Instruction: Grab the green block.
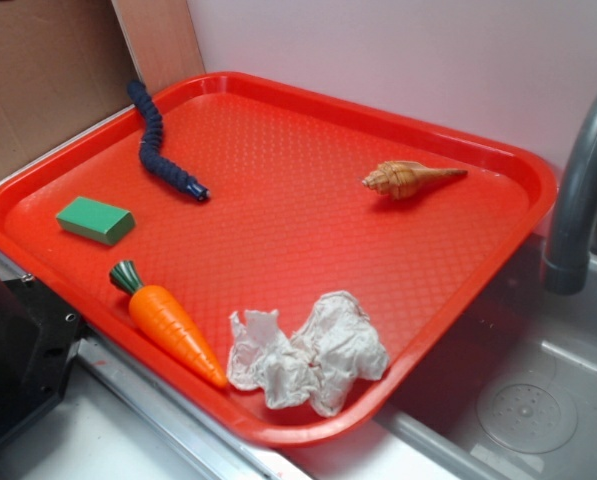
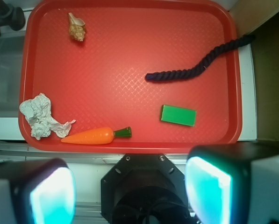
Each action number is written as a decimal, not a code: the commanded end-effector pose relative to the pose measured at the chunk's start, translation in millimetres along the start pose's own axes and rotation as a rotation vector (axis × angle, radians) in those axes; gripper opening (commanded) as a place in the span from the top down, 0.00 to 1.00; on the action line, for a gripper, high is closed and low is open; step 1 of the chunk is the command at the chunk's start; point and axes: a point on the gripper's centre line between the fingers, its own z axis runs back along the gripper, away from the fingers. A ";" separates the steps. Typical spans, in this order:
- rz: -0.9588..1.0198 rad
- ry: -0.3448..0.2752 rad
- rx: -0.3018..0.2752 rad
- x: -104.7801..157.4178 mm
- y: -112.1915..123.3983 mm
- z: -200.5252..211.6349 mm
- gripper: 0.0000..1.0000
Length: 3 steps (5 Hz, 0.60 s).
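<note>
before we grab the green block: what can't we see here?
- Rope: far end visible over the tray rim, exterior; hangs past it, wrist.
- Gripper: fingertips cut off by bottom edge, wrist; unseen in exterior.
- Green block: underside hidden in both views.

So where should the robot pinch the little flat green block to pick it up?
Probably from straight above, pinching the small flat bright green rectangular block across its two long sides, the narrower way. It lies flat on the red plastic tray with nothing touching it. The gripper is open and well above it.
</note>
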 end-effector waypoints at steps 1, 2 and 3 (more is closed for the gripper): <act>0.000 0.000 0.000 0.0 0.0 0.0 0.00; 0.253 0.015 -0.016 8.4 6.2 -6.3 0.00; 0.506 0.016 -0.035 15.0 11.3 -13.8 0.00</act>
